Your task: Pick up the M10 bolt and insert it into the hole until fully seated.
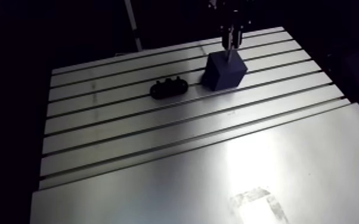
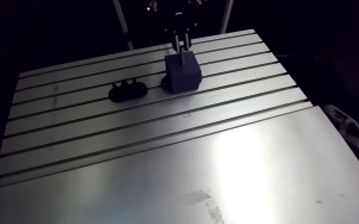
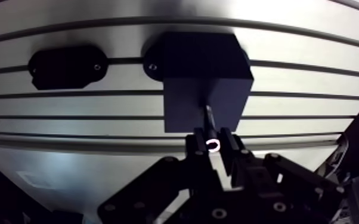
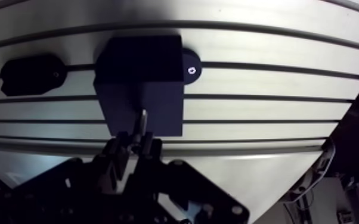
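The claw (image 3: 213,146) is clenched on the M10 bolt (image 3: 208,121), gripping it near the head with the shank pointing straight down. The bolt's tip meets the top face of the dark blue block (image 1: 225,72) directly beneath, and the shank hides the hole itself. Beside the block a low black holder (image 1: 169,87) sits on the slotted worktop (image 1: 158,140); its contents cannot be made out.

Dim, surround black. Arm view: hard glare across the slotted aluminium desk (image 1: 128,143), near side. Wrist view: slots bow; dark cube-shaped block (image 3: 200,77) featureless; ring glint on slim metal bolt (image 3: 209,125).
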Motion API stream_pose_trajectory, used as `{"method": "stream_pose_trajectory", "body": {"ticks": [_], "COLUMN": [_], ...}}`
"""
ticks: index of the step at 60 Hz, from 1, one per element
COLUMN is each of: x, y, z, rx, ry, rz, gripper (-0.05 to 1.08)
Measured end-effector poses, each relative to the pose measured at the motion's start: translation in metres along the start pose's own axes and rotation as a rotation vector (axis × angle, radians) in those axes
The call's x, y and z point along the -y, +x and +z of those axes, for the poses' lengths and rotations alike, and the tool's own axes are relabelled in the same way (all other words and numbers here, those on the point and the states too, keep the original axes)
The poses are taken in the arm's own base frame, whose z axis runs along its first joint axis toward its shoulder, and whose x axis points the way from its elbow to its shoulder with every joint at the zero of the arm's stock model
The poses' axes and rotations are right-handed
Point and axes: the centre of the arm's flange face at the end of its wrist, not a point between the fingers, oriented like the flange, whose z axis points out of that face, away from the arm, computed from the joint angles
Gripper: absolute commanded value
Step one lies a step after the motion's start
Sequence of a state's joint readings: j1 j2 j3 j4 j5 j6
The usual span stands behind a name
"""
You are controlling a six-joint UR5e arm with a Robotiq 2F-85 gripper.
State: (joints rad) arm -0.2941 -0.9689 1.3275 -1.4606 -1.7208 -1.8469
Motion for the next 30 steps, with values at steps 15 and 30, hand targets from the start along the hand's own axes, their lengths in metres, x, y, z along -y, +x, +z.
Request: {"method": "stream_pose_trajectory", "body": {"ticks": [15,30], "x": [-0.0003,0.0006], "y": [-0.0013,-0.0049], "z": [0.0026,0.0029], "rx": [-0.005,-0.025], "ry": [0.000,-0.006], "rz": [0.001,0.003], "gripper": [1.08,1.08]}}
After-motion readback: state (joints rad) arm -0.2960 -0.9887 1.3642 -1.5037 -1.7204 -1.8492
